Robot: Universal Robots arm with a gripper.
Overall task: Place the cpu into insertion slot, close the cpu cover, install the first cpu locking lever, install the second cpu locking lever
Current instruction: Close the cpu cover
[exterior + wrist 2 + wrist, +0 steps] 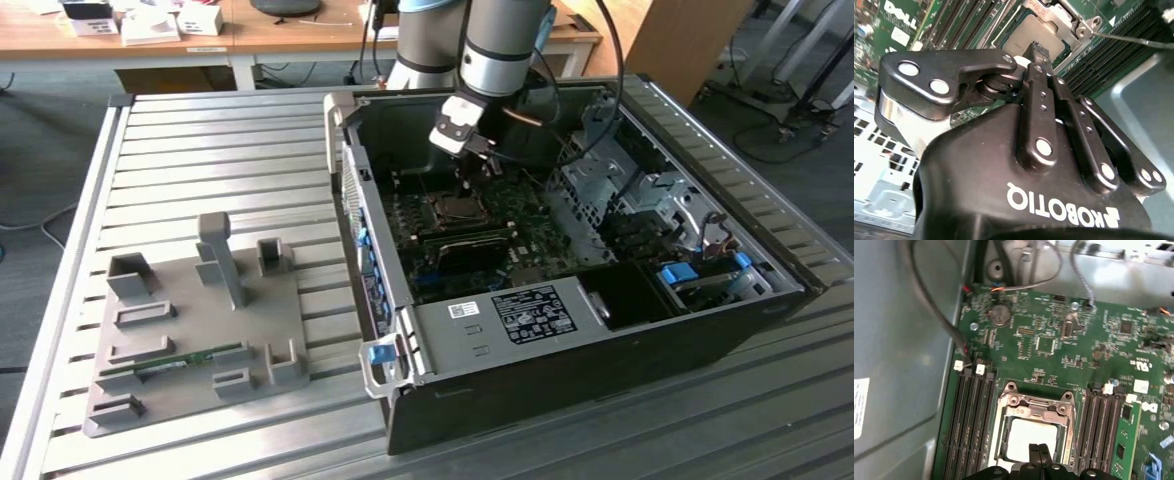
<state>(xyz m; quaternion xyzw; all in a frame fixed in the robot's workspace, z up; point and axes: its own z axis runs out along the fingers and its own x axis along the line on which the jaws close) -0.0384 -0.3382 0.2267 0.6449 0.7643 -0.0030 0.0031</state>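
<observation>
Above the square silver-grey cpu (1024,437) within its metal cpu cover (1040,406), the black gripper (1038,449) is closed.

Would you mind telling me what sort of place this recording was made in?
Most likely a robotics lab or workshop: a robot arm reaches into an open computer case lying on a slatted metal table, a grey fixture plate sits beside it, and wooden desks stand behind.

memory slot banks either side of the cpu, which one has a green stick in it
The bank across the cpu from the grey panel: a green memory stick stands at its outer edge. The other bank looks empty.
</observation>
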